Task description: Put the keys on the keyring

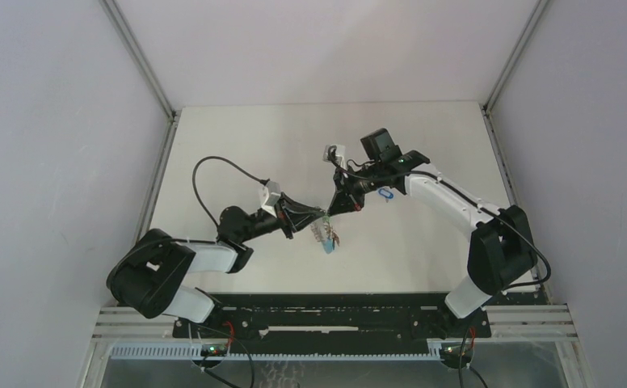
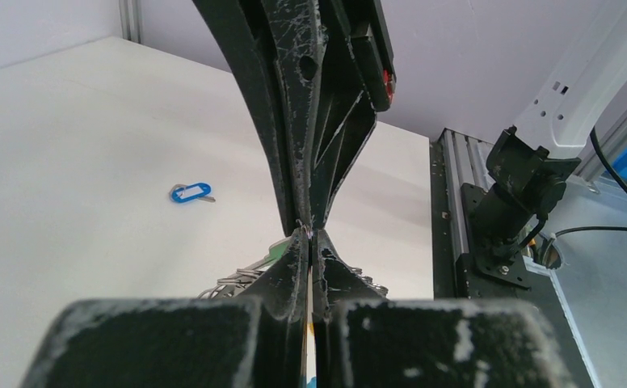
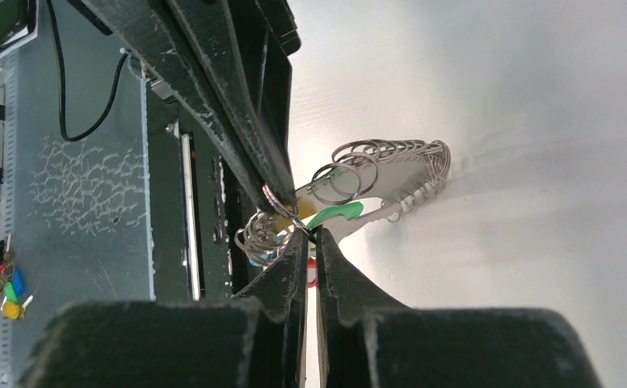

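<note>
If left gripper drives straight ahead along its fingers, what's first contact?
The right gripper. It faces the left gripper tip to tip, with only a small ring at the left tips between them. No free gap shows.

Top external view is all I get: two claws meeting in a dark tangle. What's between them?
Observer: Right wrist view shows a small silver ring at the tip of the left gripper.
Visitor: Any colour there?
Observer: A green tag beside the right gripper, which is shut.
Visitor: And the blue speck?
Observer: Left wrist view: a blue tag with a white label, lying alone on the table.
</note>
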